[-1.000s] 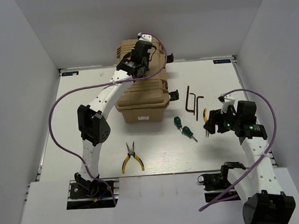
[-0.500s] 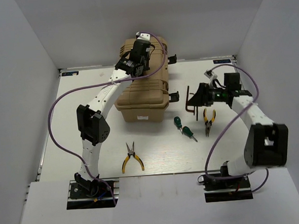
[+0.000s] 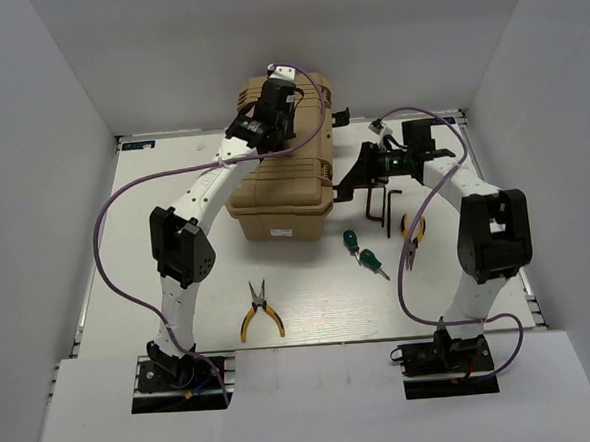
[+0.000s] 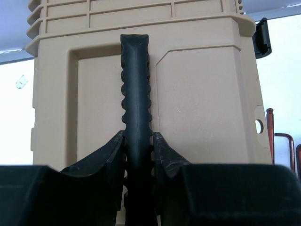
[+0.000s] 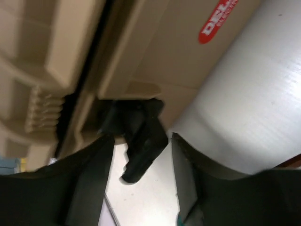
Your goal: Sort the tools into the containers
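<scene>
The tan toolbox point(image 3: 279, 197) stands shut at the back middle of the table. My left gripper point(image 3: 267, 118) is shut on its black top handle point(image 4: 136, 84); the fingers point(image 4: 113, 150) press both sides of it. My right gripper point(image 3: 350, 186) is open at the box's right side, its jaws on either side of the black side latch point(image 5: 143, 141) without touching it. Three hex keys point(image 3: 381, 201), two green screwdrivers point(image 3: 362, 251) and one yellow pliers point(image 3: 412, 236) lie right of the box. The other pliers point(image 3: 261, 313) lie in front of it.
A second black latch point(image 3: 344, 115) sticks out from the box's far right side. The hex keys also show at the right edge of the left wrist view point(image 4: 270, 136). White walls enclose the table on three sides.
My right arm has swung left and away from the pliers to the box's side latch, open throughout. My left gripper has stayed on the handle.
</scene>
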